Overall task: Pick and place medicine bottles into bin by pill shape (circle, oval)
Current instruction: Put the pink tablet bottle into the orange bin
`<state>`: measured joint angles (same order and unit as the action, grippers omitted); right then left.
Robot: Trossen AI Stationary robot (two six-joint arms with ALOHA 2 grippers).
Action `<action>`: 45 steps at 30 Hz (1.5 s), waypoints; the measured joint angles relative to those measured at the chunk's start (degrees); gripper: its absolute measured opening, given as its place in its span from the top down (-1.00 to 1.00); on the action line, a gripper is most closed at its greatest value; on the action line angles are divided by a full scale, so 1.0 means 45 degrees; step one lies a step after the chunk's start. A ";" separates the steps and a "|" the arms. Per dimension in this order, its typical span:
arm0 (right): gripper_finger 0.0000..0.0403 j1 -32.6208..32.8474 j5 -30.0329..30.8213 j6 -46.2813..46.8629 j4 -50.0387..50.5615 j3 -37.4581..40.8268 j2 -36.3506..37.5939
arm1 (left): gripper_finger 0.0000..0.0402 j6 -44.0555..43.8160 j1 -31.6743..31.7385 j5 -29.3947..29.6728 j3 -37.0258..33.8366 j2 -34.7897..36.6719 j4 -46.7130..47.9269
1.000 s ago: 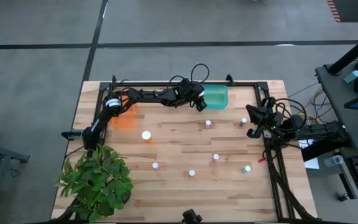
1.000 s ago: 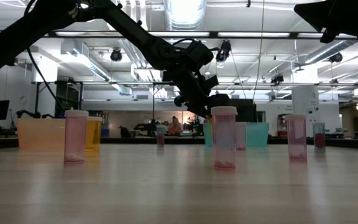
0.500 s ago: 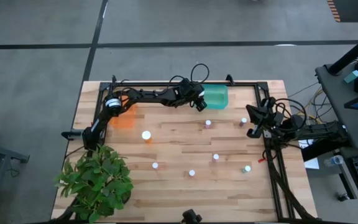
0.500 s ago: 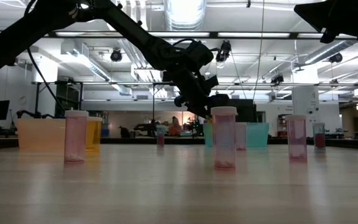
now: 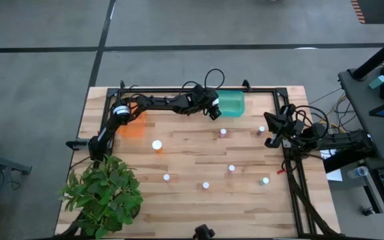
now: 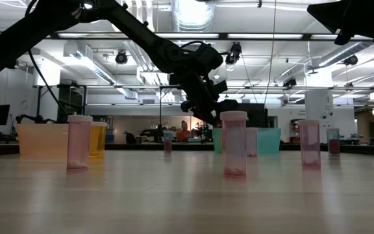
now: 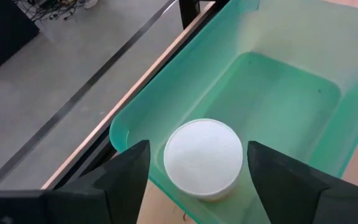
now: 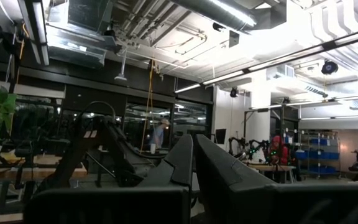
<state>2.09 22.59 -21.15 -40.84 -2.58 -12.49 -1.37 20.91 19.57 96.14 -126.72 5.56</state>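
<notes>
The left gripper (image 5: 214, 110) hangs over the near-left rim of the green bin (image 5: 232, 103) at the table's far edge. In its wrist view a bottle (image 7: 204, 158) with a white cap sits between the two fingers (image 7: 129, 171), over the bin's rim; clear gaps show on both sides of the cap, so the fingers stand apart and do not seem to pinch it (whether it is touched lower down cannot be told). The bin's floor is bare green plastic.

An orange bin (image 5: 132, 127) sits at the far left of the table (image 5: 192, 207), under the left arm. Other bottles stand apart on the wood: one near the orange bin (image 5: 157, 145), one below the green bin (image 5: 223, 133), and more toward the front (image 5: 205, 185). A plant (image 5: 105, 193) fills the near-left corner.

The right gripper (image 5: 272, 127) waits at the table's right edge, its fingers (image 8: 185, 158) pressed together and holding nothing.
</notes>
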 joint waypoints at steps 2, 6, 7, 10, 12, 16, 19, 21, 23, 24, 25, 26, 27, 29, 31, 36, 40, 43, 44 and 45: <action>0.96 0.0000 0.0000 0.0006 0.0000 0.0002 0.0000 | -0.24 0.0000 0.0000 0.0000 0.0000 0.0000 0.0005; 0.96 0.0000 -0.0001 0.0000 0.0000 0.0002 0.0000 | -0.24 0.0039 -0.0020 0.0000 0.0000 0.0027 0.0031; 0.96 0.0000 -0.0001 0.0005 0.0000 0.0001 0.0000 | -0.24 0.0041 -0.0036 0.0000 0.0000 0.0066 0.0058; 0.96 0.0000 0.0004 -0.0019 0.0000 -0.0003 0.0000 | -0.24 0.0133 -0.0088 0.0000 0.0000 0.0322 0.0046; 0.96 0.0000 -0.0001 -0.0019 0.0000 -0.0001 0.0000 | -0.24 0.0158 -0.0107 0.0003 0.0007 0.0521 0.0071; 0.96 0.0000 0.0004 -0.0024 -0.0005 0.0000 0.0000 | -0.24 0.0245 -0.0148 0.0000 0.0019 0.0851 0.0297; 0.96 0.0000 0.0004 -0.0024 0.0005 -0.0001 0.0000 | -0.24 0.0419 -0.0278 0.0005 0.0019 0.1189 0.0317; 0.96 0.0000 -0.0001 -0.0024 0.0005 -0.0003 0.0000 | -0.24 0.0506 -0.0404 0.0002 0.0019 0.1478 0.0311; 0.96 0.0000 0.0001 -0.0024 0.0010 -0.0003 0.0000 | -0.24 0.0733 -0.0542 0.0003 0.0019 0.1672 0.0254; 0.96 0.0000 -0.0001 -0.0024 0.0010 -0.0003 0.0000 | -0.24 0.0837 -0.0621 0.0005 0.0018 0.1774 0.0337; 0.96 0.0000 0.0004 -0.0023 0.0010 -0.0001 -0.0005 | -0.24 0.1018 -0.0716 0.0004 0.0010 0.1872 0.0357; 0.96 0.0000 0.0004 -0.0019 0.0016 0.0002 -0.0005 | -0.24 0.1146 -0.0832 0.0005 0.0010 0.1959 0.0341; 0.96 0.0000 -0.0001 -0.0021 0.0026 -0.0003 -0.0005 | -0.24 0.1331 -0.0939 -0.0002 0.0010 0.2102 0.0357; 0.96 0.0000 0.0004 -0.0019 0.0049 -0.0003 -0.0015 | -0.24 0.1613 -0.1167 0.0003 0.0010 0.2380 0.0409; 0.96 0.0000 0.0004 -0.0024 0.0105 0.0002 -0.0015 | -0.24 0.1863 -0.1392 0.0005 0.0010 0.2601 0.0454; 0.96 0.0000 0.0004 -0.0010 0.0308 -0.0003 -0.0010 | -0.24 0.2594 -0.1883 0.0024 0.0005 0.2995 0.0856; 0.96 0.0000 0.0011 0.0020 0.0339 -0.0001 -0.0023 | -0.24 0.2822 -0.2090 0.0048 -0.0055 0.3374 0.1225; 0.96 0.0000 0.0022 0.0024 0.0363 0.0000 -0.0032 | -0.24 0.2832 -0.2108 0.0044 -0.0508 0.3630 0.1255; 0.96 0.0000 0.0023 0.0024 0.0357 -0.0002 -0.0050 | -0.24 0.2837 -0.2103 0.0044 -0.0766 0.3746 0.1225; 0.96 0.0000 0.0023 0.0024 0.0352 -0.0003 -0.0075 | -0.24 0.2826 -0.2095 0.0044 -0.1010 0.3875 0.1196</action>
<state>2.09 22.70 -21.04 -39.25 -2.59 -12.83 11.35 11.48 19.77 91.59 -109.28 10.94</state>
